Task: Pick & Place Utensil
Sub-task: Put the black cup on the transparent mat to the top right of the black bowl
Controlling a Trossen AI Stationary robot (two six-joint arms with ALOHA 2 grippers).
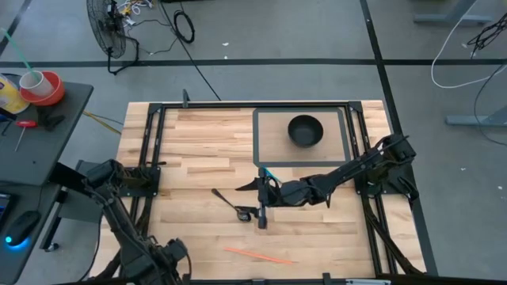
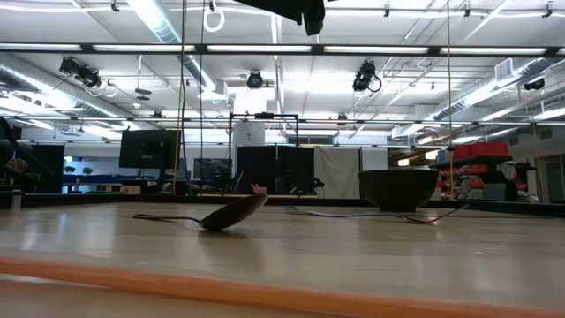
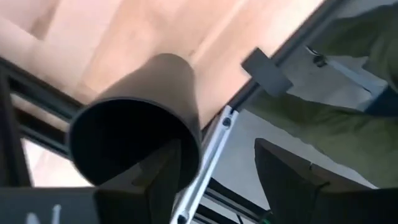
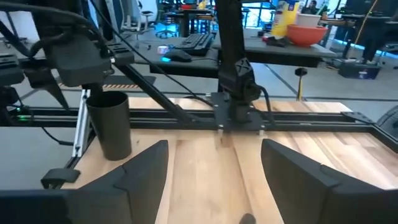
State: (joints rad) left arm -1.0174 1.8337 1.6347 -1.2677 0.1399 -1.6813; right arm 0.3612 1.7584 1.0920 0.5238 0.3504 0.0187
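Note:
A dark spoon [image 1: 235,205] lies on the wooden table near its middle, its bowl resting on the board [image 2: 225,215]. My right gripper [image 1: 253,202] reaches in from the right. It hangs well above the spoon, level and open [image 4: 214,146], with nothing between its fingers. At the near left corner a black cup [image 4: 112,124] stands upright on the table's edge. My left gripper [image 1: 170,255] hangs over the cup, pointing down, and is open [image 3: 216,149]. In the high view the left arm hides the cup. My left gripper has one finger [image 3: 163,180] at the cup's mouth and the other outside the cup, coming from above. I cannot tell whether the finger touches the rim. Between the two fingers the cup's rim and the frame rail below show.
A black bowl [image 1: 305,130] sits on a dark-edged mat [image 1: 261,138] at the far right. An orange stick [image 1: 257,255] lies near the front edge. Black frame rails [image 1: 154,142] run along the table's sides. A side table with a red bowl [image 1: 43,89] stands off to the left.

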